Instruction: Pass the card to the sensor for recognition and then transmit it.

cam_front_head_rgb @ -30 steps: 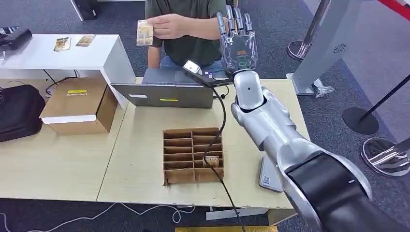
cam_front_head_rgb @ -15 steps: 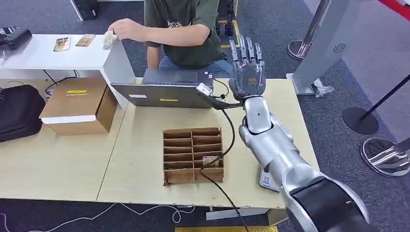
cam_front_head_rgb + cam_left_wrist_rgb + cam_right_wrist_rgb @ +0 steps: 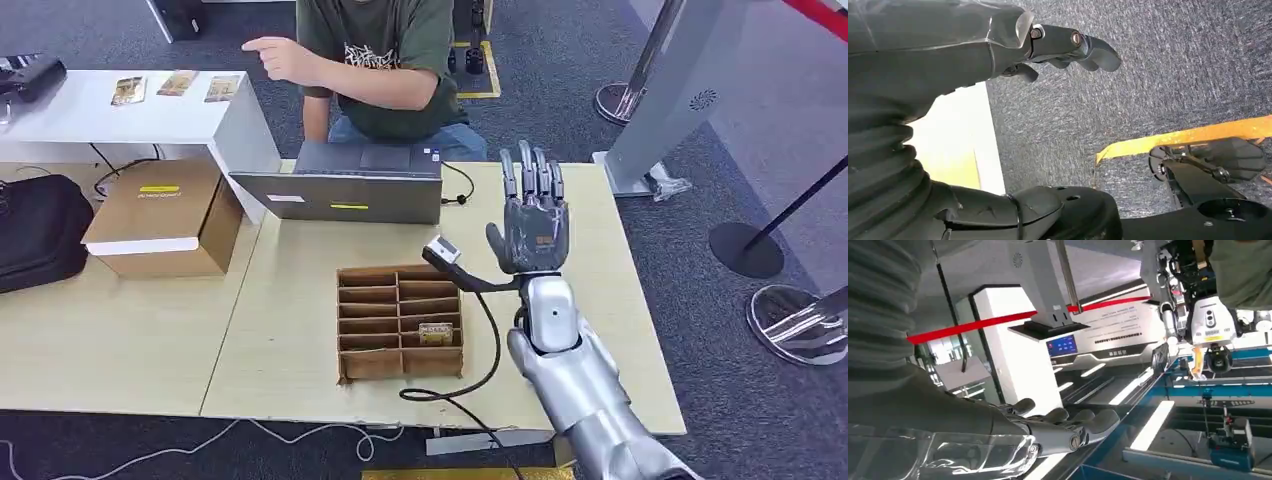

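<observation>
My right hand point(image 3: 535, 225) is empty now, fingers straight and spread, palm facing away from me, above the table point(image 3: 300, 340) just right of the cardboard divider box point(image 3: 400, 322). A second ago it was stretched far past the laptop point(image 3: 340, 185) toward the person; since then I have drawn the arm back toward my body, so the hand now sits just right of the laptop. The card point(image 3: 222, 88) I handed over was in the person's hand point(image 3: 285, 58) then; it now lies on the white side table point(image 3: 120, 115) beyond the laptop, third in a row beside two others, with the person's hand just lifted off it. I read that as one full pass completed. One more card point(image 3: 433, 333) lies in a right-hand compartment of the divider box, near my hand, so I judge that is my next pick. My left hand point(image 3: 1068, 45) hangs over the carpet beside the table edge, fingers open and extended, holding nothing.
</observation>
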Motion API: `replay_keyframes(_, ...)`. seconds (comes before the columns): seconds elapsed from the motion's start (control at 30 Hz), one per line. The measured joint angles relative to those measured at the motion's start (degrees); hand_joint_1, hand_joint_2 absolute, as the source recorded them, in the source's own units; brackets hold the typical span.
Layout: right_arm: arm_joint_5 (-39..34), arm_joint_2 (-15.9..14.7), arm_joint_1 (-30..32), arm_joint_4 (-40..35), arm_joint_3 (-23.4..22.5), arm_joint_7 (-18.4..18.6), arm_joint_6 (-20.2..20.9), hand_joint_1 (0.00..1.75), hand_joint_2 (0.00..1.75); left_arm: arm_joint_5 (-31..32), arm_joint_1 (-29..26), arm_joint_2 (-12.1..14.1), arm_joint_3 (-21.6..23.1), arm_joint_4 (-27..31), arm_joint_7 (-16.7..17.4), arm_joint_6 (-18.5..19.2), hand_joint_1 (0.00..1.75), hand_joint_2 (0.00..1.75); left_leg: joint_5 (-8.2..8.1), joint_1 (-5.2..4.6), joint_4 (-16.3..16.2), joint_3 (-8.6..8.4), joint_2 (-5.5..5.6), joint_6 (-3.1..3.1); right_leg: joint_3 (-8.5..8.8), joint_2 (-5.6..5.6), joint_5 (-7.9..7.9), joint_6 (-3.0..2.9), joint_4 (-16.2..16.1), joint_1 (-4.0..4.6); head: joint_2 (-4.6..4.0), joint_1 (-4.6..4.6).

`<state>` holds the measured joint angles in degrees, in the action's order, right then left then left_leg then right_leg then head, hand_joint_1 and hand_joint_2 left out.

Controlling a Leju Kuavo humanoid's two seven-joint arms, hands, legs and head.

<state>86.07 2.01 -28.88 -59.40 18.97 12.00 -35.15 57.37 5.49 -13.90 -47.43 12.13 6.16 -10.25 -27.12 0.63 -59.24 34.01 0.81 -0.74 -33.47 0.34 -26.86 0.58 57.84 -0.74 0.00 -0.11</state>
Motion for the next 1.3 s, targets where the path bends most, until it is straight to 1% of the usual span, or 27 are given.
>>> replay_keyframes(0.2,0.11,-2.34,7.88,-9.90,-0.83,1.42,1.91,0.00,1.75,-0.13,-0.54,0.13,-0.20,0.00,-0.20,0.17,0.00,1.75,-0.02,0.00,0.00,0.04,0.01,0.02,0.00,-0.02,0.00,0.01,-0.01,-0.01,-0.02,0.00)
replay_keyframes(0.4,0.13,-5.14,13.41,-16.41,-0.98,5.21,2.54,0.00,1.75,-0.20,-0.70,0.26,-0.26,0.00,-0.57,0.26,0.00,1.75,-0.02,-0.01,0.00,0.04,0.00,0.03,0.00,-0.01,0.00,0.01,-0.02,-0.01,0.00,0.00)
replay_keyframes(0.63,0.13,-5.44,13.87,-16.99,-0.98,5.76,2.67,0.00,1.75,-0.22,-0.71,0.28,-0.26,0.00,-0.61,0.28,0.00,1.75,-0.02,-0.01,0.00,0.04,0.00,0.03,0.00,-0.02,0.00,0.01,-0.02,-0.01,0.00,0.00)
replay_keyframes(0.67,0.13,-7.23,16.57,-20.64,-0.90,8.43,3.22,0.00,1.75,-0.24,-0.74,0.29,-0.31,0.00,-0.72,0.31,0.00,1.75,-0.03,-0.01,0.00,0.05,0.00,0.03,-0.01,-0.01,0.00,0.01,-0.02,-0.01,0.00,0.00)
replay_keyframes(0.7,0.13,-9.75,19.50,-24.82,0.15,13.14,4.20,0.00,1.75,-0.22,-0.80,0.31,-0.35,0.00,-0.81,0.28,0.00,1.75,-0.03,-0.01,0.00,0.06,0.01,0.04,-0.03,-0.03,-0.01,0.02,-0.02,-0.01,-0.02,0.00)
replay_keyframes(0.73,0.13,-11.04,20.85,-26.91,0.65,15.36,4.57,0.00,1.75,-0.33,-0.94,0.31,-0.37,0.00,-0.92,0.22,0.00,1.75,-0.05,-0.01,0.00,0.06,0.00,0.07,-0.02,-0.02,-0.01,0.02,-0.03,-0.01,0.00,0.00)
replay_keyframes(0.87,0.13,-13.31,24.67,-31.51,1.33,19.87,5.86,0.00,1.75,-1.00,-1.17,0.31,-0.77,0.00,-1.18,0.20,0.00,1.75,-0.08,-0.01,0.00,0.08,0.00,0.11,-0.03,-0.03,-0.03,0.03,-0.03,-0.01,-0.02,0.02)
replay_keyframes(0.93,0.15,-14.14,26.74,-33.75,1.40,21.13,6.88,0.00,1.75,-1.16,-1.22,0.31,-1.12,0.00,-1.18,0.20,0.00,1.75,-0.10,-0.01,0.00,0.08,0.00,0.12,-0.03,-0.03,-0.03,0.04,-0.03,-0.01,0.00,0.00)
replay_keyframes(1.1,0.15,-16.37,30.86,-39.23,1.77,24.99,10.91,0.00,1.75,-1.86,-1.34,0.31,-1.75,0.00,-1.18,0.15,0.00,1.75,-0.12,-0.01,0.00,0.08,-0.01,0.15,-0.03,-0.02,-0.04,0.04,-0.04,-0.01,-0.02,0.00)
replay_keyframes(1.13,0.15,-17.12,31.25,-40.21,2.14,26.12,12.23,0.00,1.75,-2.05,-1.34,0.28,-1.90,0.00,-1.18,0.15,0.00,1.75,-0.12,-0.01,0.00,0.08,-0.01,0.15,-0.03,-0.02,-0.04,0.05,-0.04,-0.01,-0.02,0.00)
replay_keyframes(1.2,0.15,-18.66,31.53,-41.82,3.32,26.88,14.70,0.00,1.75,-2.31,-1.36,0.28,-2.23,0.00,-1.18,0.17,0.00,1.75,-0.12,-0.01,0.00,0.08,-0.03,0.15,-0.03,-0.01,-0.04,0.05,-0.04,-0.01,0.00,0.02)
replay_keyframes(1.3,0.15,-20.18,31.88,-44.16,5.58,26.93,22.33,0.00,1.75,-3.15,-1.37,0.28,-3.06,0.00,-1.18,0.26,0.00,1.75,-0.12,-0.01,0.00,0.07,-0.03,0.15,-0.02,-0.01,-0.04,0.05,-0.04,-0.01,0.00,0.00)
